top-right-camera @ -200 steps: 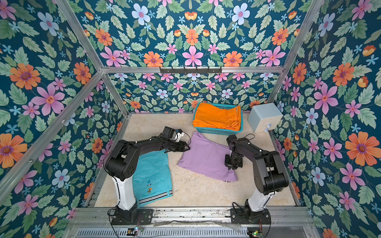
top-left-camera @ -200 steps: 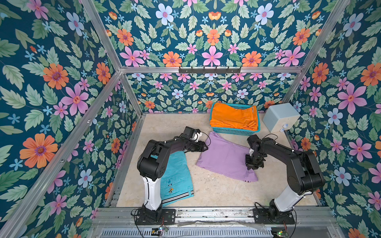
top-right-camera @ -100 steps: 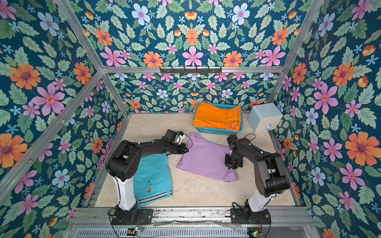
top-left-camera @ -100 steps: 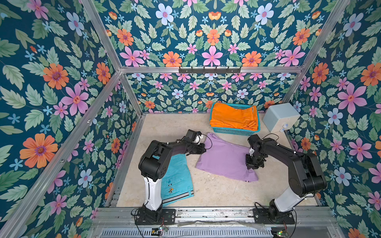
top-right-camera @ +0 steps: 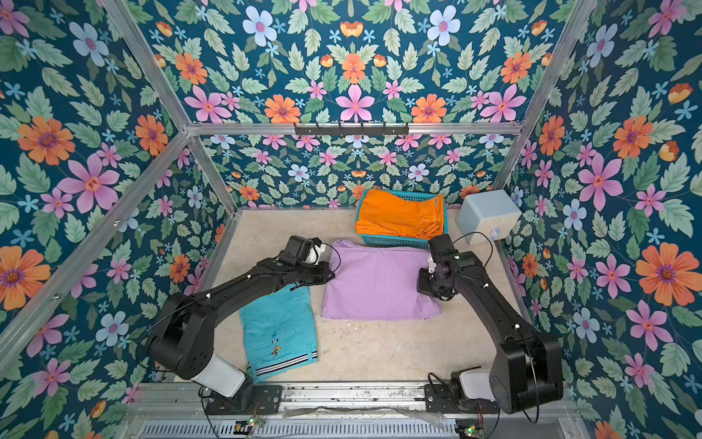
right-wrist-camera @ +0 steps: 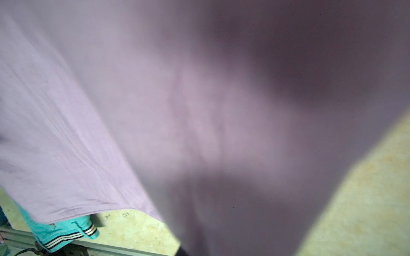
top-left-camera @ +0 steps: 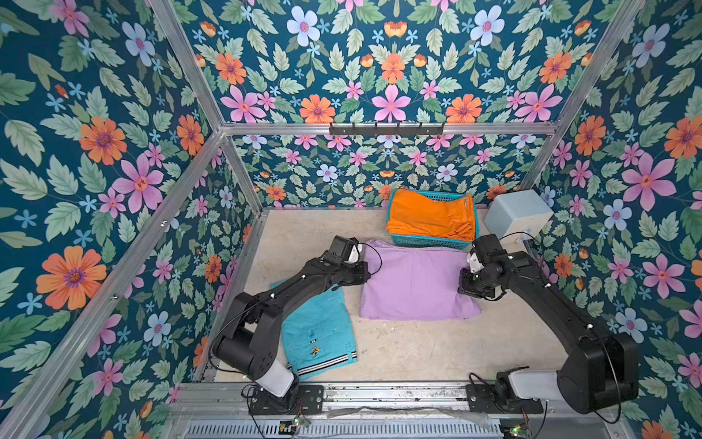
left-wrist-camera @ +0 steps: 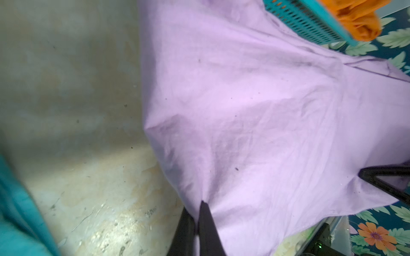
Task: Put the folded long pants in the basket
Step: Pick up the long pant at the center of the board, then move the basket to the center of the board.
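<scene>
Lilac pants [top-left-camera: 414, 281], pinched at one side edge between the closed tips of the left pincer [left-wrist-camera: 196, 210], with creases fanning out from the nip. Opposite edge caught in the right pincer [top-left-camera: 471, 290], shut on the fabric, its tips hidden in the right wrist view behind blurred lilac cloth. Spread between the two arms over the middle of the worktop [top-left-camera: 418, 349]. Far edge close against the front wall of the basket [top-left-camera: 425, 242] but outside it; touching or not, impossible to tell. Inside the basket, folded orange pants [top-left-camera: 431, 216], filling it to the rim. On the left arm's side, flat on the worktop and partly under that arm, turquoise pants [top-left-camera: 319, 334], striped waistband toward the near rail. Just beside the basket, in the far right corner, a pale grey-blue box [top-left-camera: 516, 216].
</scene>
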Motion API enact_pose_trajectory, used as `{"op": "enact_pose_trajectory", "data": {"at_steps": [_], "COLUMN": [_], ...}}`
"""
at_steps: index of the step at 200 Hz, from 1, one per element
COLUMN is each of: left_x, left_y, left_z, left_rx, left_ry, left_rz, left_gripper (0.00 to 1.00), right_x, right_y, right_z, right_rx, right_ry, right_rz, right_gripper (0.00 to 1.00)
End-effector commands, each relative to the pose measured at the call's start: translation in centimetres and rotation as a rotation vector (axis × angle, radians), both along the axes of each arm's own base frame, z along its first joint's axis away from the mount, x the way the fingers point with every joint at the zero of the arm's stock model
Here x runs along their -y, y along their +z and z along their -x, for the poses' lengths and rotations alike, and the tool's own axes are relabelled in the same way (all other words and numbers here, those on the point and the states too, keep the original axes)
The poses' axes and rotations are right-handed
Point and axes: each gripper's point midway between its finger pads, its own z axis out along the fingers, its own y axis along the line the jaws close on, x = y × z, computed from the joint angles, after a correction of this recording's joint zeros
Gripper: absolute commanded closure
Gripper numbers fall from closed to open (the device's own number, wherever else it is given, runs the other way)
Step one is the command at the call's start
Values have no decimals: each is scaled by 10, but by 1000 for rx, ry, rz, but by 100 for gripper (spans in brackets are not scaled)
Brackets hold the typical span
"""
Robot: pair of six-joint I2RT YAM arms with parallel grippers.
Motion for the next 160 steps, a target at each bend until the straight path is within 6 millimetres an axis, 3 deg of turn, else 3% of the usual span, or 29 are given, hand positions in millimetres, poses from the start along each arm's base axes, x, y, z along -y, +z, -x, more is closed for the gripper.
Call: {"op": "enact_pose_trajectory", "data": {"at_steps": [1,31,48,75,100,111,160], "left_x": [-10,4,21,47,70,79,102], "left_y": [29,85,101,120,125,127,122], "left_z": [-3,-35,-63,-116,-159,-175,-217], "left_rx": [32,120,137,204,255,271,307], "left_ry": [66,99,97,108,116,117,96], "left_rz": [-16,38,33,38,56,70,109], "left_gripper": [100,100,100,100,100,100,100], "right_x": [16,26,31,49,67,73,88], "right_y": [29,68,87,100,111,104,99], "right_z": [-5,-34,-56,-96,-132,-151,-199], "right_rx": [58,139,182,213,235,207,179], "right_ry": [-67,-124,-143,-195,-243,-256,-277], "right_rz": [39,15,22,66,79,85,76], "right_gripper": [100,100,100,100,100,100,100]}}
